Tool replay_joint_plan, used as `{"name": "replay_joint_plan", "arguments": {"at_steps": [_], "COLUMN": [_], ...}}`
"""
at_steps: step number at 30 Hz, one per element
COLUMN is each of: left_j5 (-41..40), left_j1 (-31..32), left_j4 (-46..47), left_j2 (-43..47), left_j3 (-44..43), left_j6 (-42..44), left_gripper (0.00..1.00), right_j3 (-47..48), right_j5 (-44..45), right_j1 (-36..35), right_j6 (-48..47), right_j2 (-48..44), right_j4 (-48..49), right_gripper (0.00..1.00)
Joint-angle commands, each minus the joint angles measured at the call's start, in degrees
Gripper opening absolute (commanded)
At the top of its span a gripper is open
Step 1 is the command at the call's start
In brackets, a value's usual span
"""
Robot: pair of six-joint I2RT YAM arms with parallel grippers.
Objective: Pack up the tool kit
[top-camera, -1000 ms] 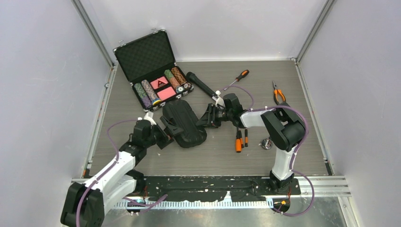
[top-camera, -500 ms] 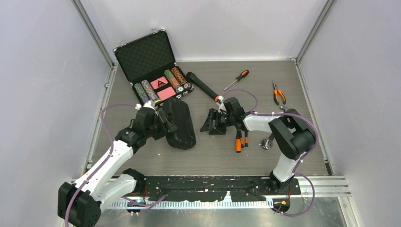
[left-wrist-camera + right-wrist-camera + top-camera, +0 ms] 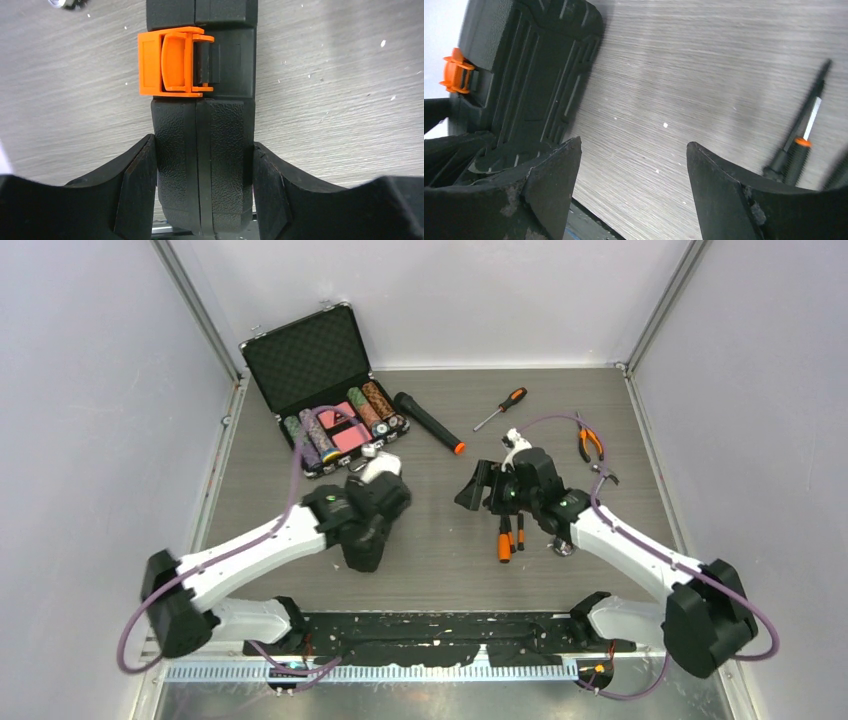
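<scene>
left fingers (image 3: 137,185) clamp case (image 3: 202,145), right fingers (image 3: 551,177) apart

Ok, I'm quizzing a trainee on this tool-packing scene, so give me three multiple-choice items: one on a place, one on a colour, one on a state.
1. Where on the grey wood-grain table do the orange-handled pliers lie?
A) near left corner
B) far right side
C) dead centre

2. What colour is the latch on the black ribbed plastic case?
A) blue
B) silver
C) orange

3. How does the right gripper stand?
A) open and empty
B) shut on a tool
C) shut on the case

Key:
1 B, the top view shows them loose near the right wall.
2 C, the left wrist view shows it orange.
3 A, only bare table shows between its fingers.
</scene>
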State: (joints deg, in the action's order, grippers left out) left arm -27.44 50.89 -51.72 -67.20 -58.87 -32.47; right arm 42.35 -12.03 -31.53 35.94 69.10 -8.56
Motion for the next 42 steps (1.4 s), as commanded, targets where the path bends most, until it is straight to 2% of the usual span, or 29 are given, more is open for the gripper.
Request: {"name": "replay_joint_plan", "arguments": {"at_steps": [1,4,7,14,17,23,33,38,42], "left_j5": [-15.37,-17.19,-16.36,-10.07,-4.84,0.69,3.28,7.41,12.5], "left_j1": [9.63,14.04,15.8,16.66,16.74,15.57,11.46,8.1,4.57], "left_j4": [-5.69,-7.05,-6.3,-0.22,3.62,10.57,13.13,15.59,20.18], "left_j2": [-10.7,-18.93,-24.12,-22.92,-19.82,-13.27,-8.04,-6.58,-4.87], "left_j3": [-7.09,-10.73,-13.7,-16.19,-15.43,-10.23,-2.83,1.22,5.27], "left_j6": [-1.76,-3.55,-4.6,-2.06,-1.44,-3.16,-4.3,-5.37,-6.18], "left_gripper": [0.17,0.21,0.31,0.85,0.99,1.0,1.0,1.0,1.0], "right_j3": [-4.12,-7.13,-9.55,-13.89,-14.14,-14.04,-14.1,-16.62,-19.25], "right_j5": [7.59,10.18,12.77,18.63,18.38,14.89,5.48,-0.72,-5.31], "right_j1": [-0.13,0.1,0.35,1.28,1.33,1.38,1.32,1.37,1.36], "right_j6": [-1.75,-1.09,-0.15,1.99,1.76,1.18,2.08,5.83,9.49], "right_j2": [-5.81,-9.83,-13.0,-20.09,-20.76,-18.39,-14.24,-10.74,-7.61], "right_j4": [-2.89,-2.92,-3.07,-4.07,-4.1,-3.31,1.31,8.45,17.35], "right_gripper": [0.82,0.83,0.84,0.87,0.87,0.87,0.86,0.77,0.78]}}
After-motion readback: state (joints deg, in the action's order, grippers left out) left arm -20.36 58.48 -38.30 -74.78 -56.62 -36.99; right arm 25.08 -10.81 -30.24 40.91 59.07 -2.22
